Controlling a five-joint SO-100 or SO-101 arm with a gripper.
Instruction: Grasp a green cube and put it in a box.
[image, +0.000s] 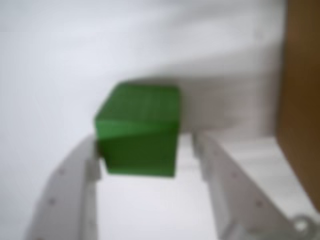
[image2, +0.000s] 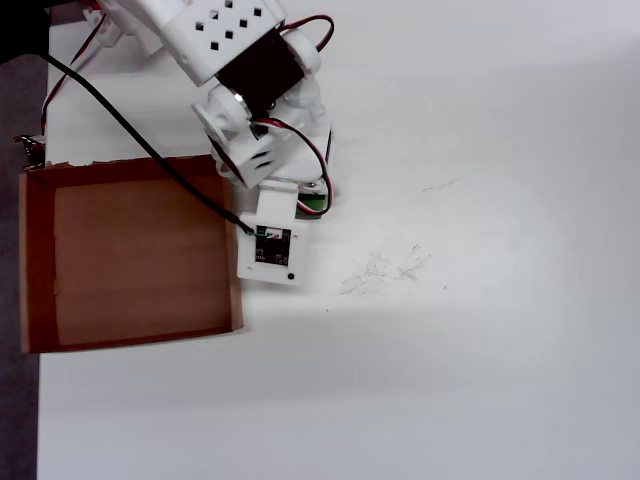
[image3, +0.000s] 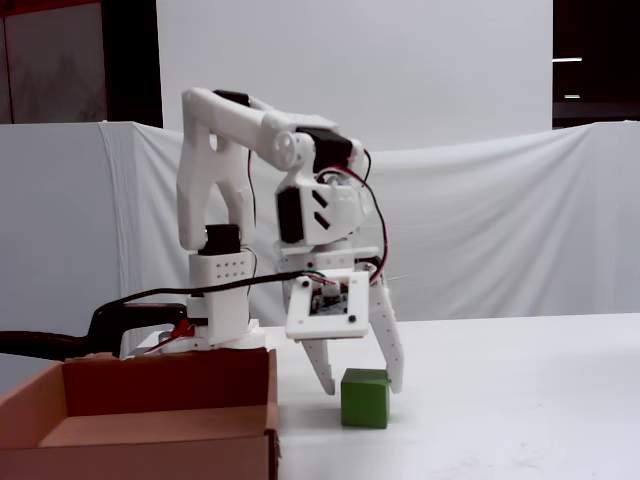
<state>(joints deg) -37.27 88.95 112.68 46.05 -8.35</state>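
Arm (image3: 230, 150): white printed shells, black servo blocks, red-and-black cables. Gripper (image3: 362, 385): two tapered white fingers with small screw holes; perforated base housing.

Open pincer (image3: 362, 387) straddling green cube (image3: 364, 398), right of box (image3: 170, 436).

Bright, even light; wrist view blurring

The wrist view is showing everything soft and out of focus, while the white bench (image2: 500, 350) is glaring slightly overhead, carrying only faint shadows.
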